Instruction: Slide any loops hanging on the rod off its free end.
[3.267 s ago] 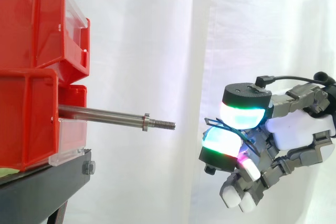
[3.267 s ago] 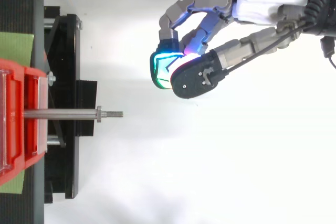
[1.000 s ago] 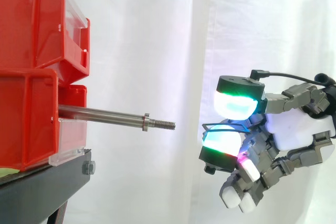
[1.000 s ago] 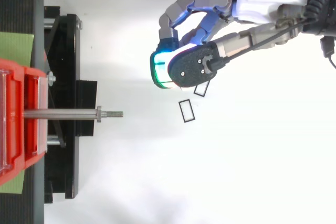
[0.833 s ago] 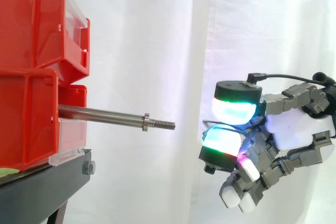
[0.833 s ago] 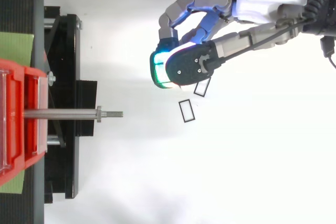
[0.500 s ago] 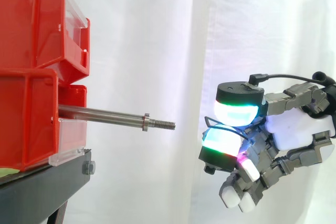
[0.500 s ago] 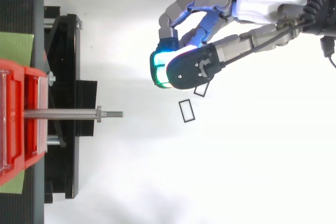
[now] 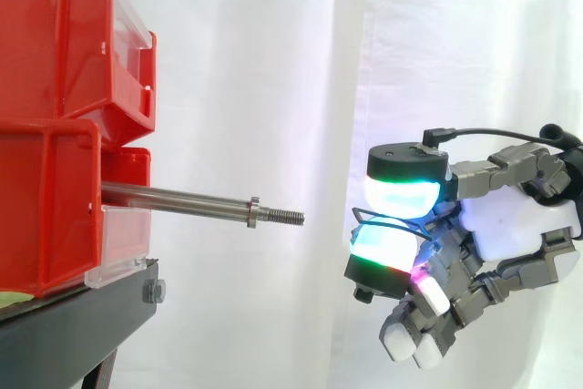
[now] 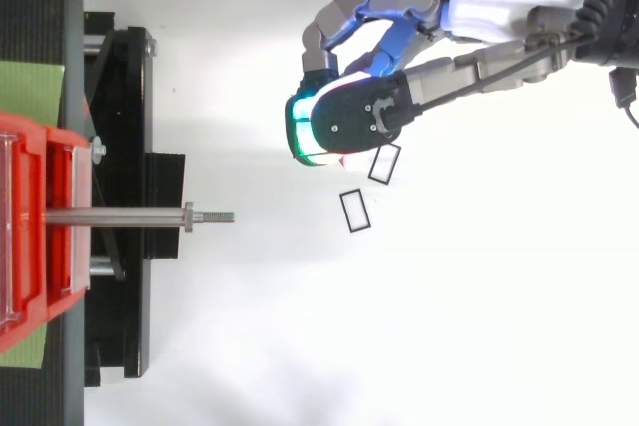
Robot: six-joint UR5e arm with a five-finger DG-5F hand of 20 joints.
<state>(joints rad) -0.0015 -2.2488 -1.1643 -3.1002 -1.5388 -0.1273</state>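
Note:
A bare steel rod (image 9: pixel 182 199) sticks out level from the red bins, and nothing hangs on it or on its threaded free end (image 9: pixel 287 217). My hand (image 9: pixel 519 225) hovers to the right of that end, apart from it and slightly lower. Its fingers are curled, with the thumb pad (image 9: pixel 405 190) down on a thin dark loop (image 9: pixel 358 215) that lies across the finger pad below. Seen from above, the thumb (image 10: pixel 354 122) covers that loop. Two small rectangular loops (image 10: pixel 353 211) (image 10: pixel 383 163) lie on the white floor beneath the hand.
Stacked red bins (image 9: pixel 55 134) stand on a black stand (image 9: pixel 82 316) at the left. From above, the stand (image 10: pixel 130 107) reaches out under the rod (image 10: pixel 120 216). A white curtain hangs behind.
Two loops dropped from the hand to the floor. The thumb lifted off the remaining loop, then came back down onto it and swung left over the finger pads. The rod stayed bare.

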